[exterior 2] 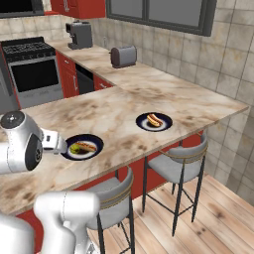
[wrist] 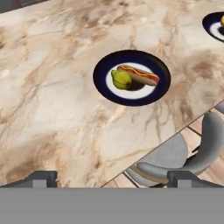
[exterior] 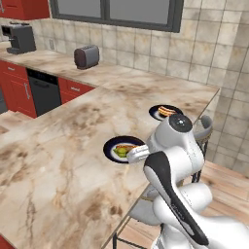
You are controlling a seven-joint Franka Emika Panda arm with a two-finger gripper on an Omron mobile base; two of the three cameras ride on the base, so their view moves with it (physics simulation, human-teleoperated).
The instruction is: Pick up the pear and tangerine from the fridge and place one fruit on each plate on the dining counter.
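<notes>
The yellow-green pear (wrist: 121, 79) lies on the near dark plate (wrist: 101, 65) beside a hot dog in a bun (wrist: 138, 74). That plate (exterior: 111, 146) (exterior 2: 94, 140) rests on the beige marbled dining counter (exterior: 58, 146) (exterior 2: 114, 111) (wrist: 52, 100). A second plate (exterior: 155, 111) (exterior 2: 166, 122) (wrist: 209, 25) farther along holds another hot dog. My gripper (wrist: 113, 179) hovers open over the counter's stool-side edge, short of the near plate, with nothing between its fingers. The tangerine and the fridge are out of view.
Two grey bar stools (exterior 2: 181, 166) (exterior 2: 111, 198) stand under the counter's edge above a wooden floor. A toaster (exterior: 86, 57) and a coffee machine (exterior: 19, 38) sit on the back counter. A stove (exterior 2: 32, 69) stands at the far left.
</notes>
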